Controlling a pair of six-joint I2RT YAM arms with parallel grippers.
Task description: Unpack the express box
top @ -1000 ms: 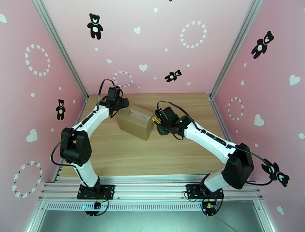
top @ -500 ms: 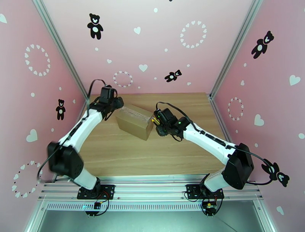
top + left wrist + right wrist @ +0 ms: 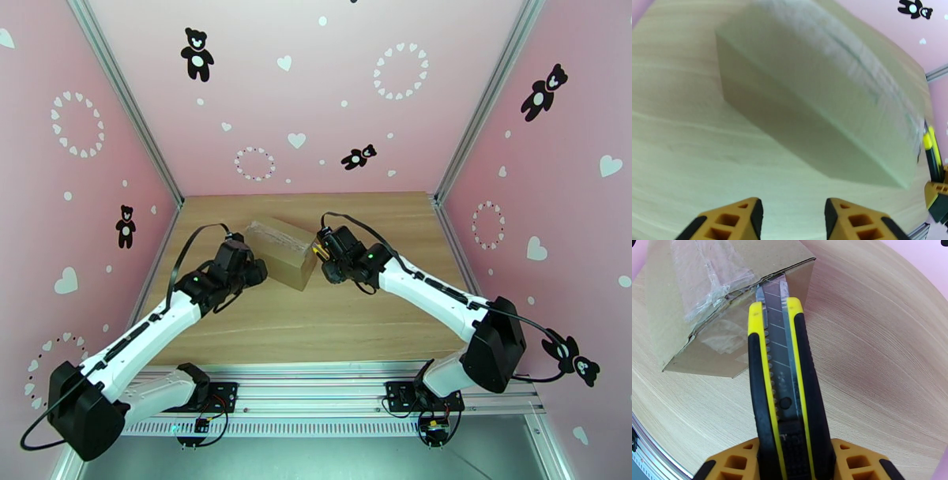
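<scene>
The express box point(image 3: 278, 251), a brown carton with clear tape along its top seam, lies at an angle on the wooden table point(image 3: 316, 324). My left gripper point(image 3: 257, 272) hovers by its near left side. In the left wrist view the box point(image 3: 817, 98) lies ahead, and the left gripper point(image 3: 792, 215) stands open with nothing between its orange fingers point(image 3: 746, 215). My right gripper point(image 3: 322, 253) is at the box's right end, shut on a yellow-black utility knife point(image 3: 782, 378). The knife's blade tip point(image 3: 771, 289) touches the taped top edge of the box point(image 3: 711, 299).
Pink walls with aluminium posts point(image 3: 458, 142) close in the table on three sides. Bare wood lies in front of the box and to the right. The knife point(image 3: 930, 154) shows at the right edge of the left wrist view.
My left arm has swung from the box's back left corner round to its near left side and stretched out lower. The right arm and knife have barely moved.
</scene>
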